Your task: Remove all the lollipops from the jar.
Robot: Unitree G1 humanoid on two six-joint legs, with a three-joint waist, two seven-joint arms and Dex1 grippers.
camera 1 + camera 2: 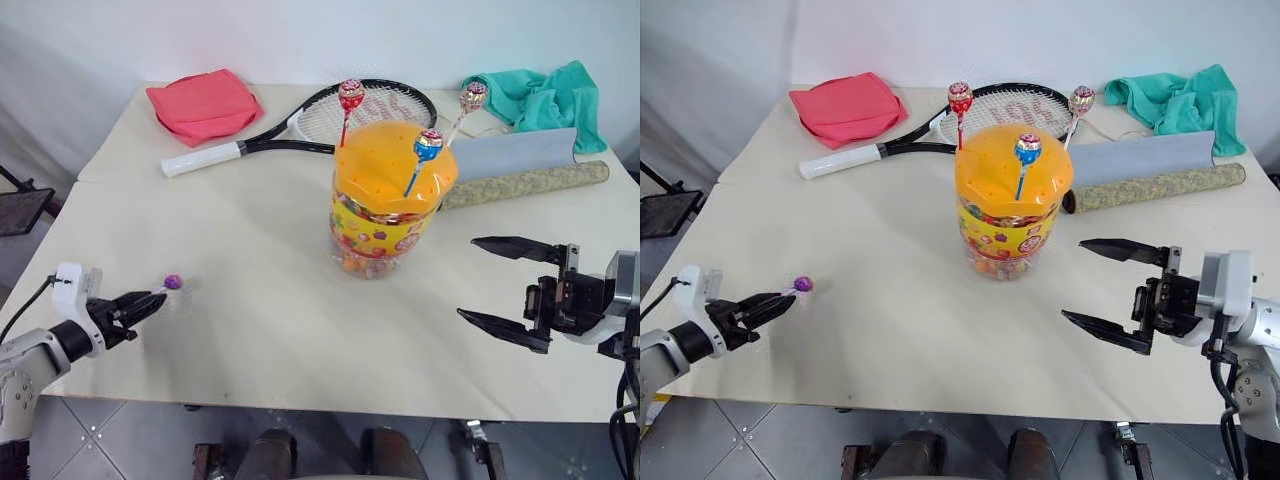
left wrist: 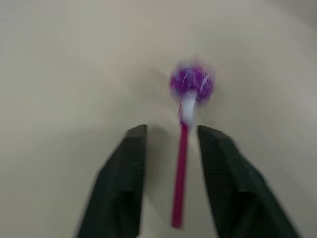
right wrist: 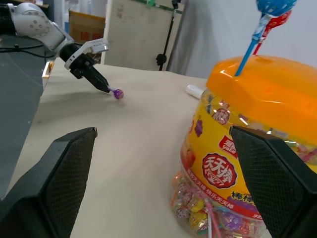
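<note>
Right end effector point(image 1: 505, 295) gapes empty, lower right; left end effector point(image 2: 171, 144), parted, straddles the purple foil-wrapped lollipop point(image 2: 191, 83). You'll pinch light, thin sticks.

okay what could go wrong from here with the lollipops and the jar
1. The purple lollipop lies on the table's left side between the left gripper's parted fingers; pulling back could drag or roll it away.
2. The right gripper hangs wide open beside the jar; a bump could tip it.
3. The red, blue and pink lollipops stand close together, so grabbing one may knock another.
</note>
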